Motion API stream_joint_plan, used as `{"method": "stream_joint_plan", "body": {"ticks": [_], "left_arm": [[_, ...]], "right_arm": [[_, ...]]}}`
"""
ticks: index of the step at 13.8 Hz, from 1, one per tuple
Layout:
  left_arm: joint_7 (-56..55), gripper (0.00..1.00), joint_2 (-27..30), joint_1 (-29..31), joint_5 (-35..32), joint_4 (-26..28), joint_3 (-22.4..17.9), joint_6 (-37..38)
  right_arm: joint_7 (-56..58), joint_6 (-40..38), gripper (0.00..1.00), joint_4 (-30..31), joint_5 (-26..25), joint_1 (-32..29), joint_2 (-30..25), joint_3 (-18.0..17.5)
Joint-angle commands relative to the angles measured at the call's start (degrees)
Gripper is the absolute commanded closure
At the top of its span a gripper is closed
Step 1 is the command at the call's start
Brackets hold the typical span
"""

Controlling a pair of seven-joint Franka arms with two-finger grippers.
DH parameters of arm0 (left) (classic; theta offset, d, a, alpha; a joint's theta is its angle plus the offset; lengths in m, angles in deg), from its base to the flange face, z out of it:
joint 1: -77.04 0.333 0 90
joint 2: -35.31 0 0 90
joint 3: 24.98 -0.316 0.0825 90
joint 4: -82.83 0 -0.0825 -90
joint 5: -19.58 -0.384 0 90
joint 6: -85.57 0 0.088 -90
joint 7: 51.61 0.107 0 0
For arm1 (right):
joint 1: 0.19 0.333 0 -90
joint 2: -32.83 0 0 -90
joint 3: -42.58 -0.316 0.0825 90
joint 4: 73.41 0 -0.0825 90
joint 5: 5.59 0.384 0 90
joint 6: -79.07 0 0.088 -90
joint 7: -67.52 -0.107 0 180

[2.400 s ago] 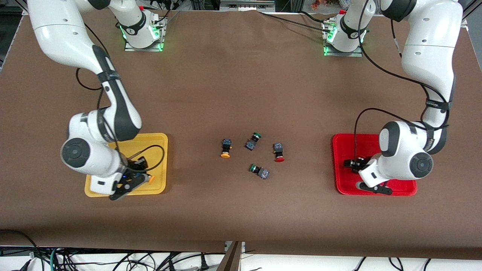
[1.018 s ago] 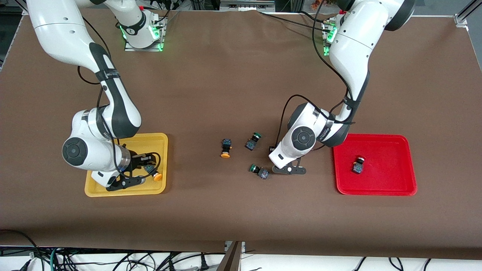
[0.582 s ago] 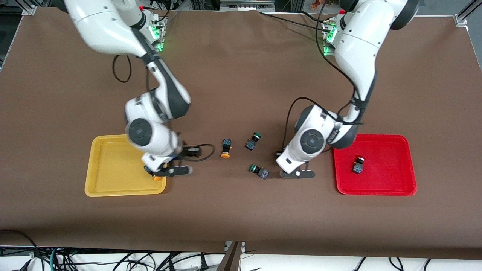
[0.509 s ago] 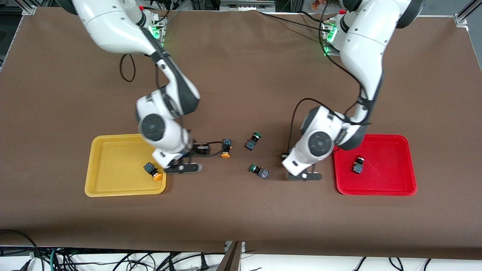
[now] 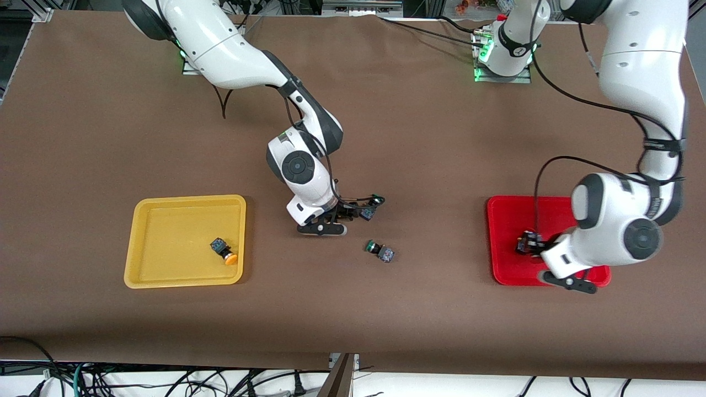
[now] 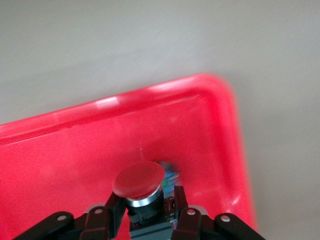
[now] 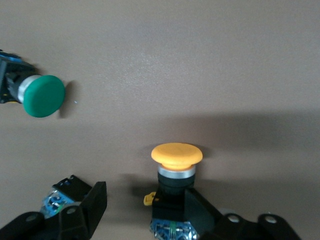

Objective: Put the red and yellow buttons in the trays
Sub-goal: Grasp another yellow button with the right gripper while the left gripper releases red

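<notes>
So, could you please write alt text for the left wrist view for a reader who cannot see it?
The left gripper is shut on a red-capped button, holding it over the red tray near one of its rounded corners. A second, dark button body peeks out just past the cap, lying in the tray. Bare table fills the rest.

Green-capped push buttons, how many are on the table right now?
2, none seemingly hidden: one green-capped button beside the right tool at mid-table, the other nearer the front camera. The left tool holds a red-capped button over the red plastic tray.
</notes>
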Motion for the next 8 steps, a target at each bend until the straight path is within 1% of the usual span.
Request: {"method": "stream_joint_plan", "body": {"ticks": [1,4,5,7,8], "left_arm": [[5.75,1.00,0.97,2.74,-0.92,2.46,0.96,1.29],[9.80,1.00,0.10,7.22,-1.09,3.79,0.96,0.67],[11.55,1.00,-0.60,8.27,-1.01,3.88,0.96,0.58],[12.53,1.00,-0.87,9.34,-1.00,5.71,0.96,-2.56],[12.45,0.98,-0.96,9.34,-0.83,6.77,0.96,-3.71]], "right_arm": [[-0.61,0.41,0.25,1.23,-2.03,0.45,-0.64,1.54],[-0.61,-0.47,0.25,1.84,-3.88,0.97,-0.82,1.99],[-0.87,-2.21,0.25,1.84,-5.63,0.89,-0.99,2.08],[-3.40,-2.50,0.25,1.84,-5.73,1.32,-0.91,1.99],[-6.37,-1.97,0.27,1.84,-6.08,2.46,-0.38,2.08]]}}
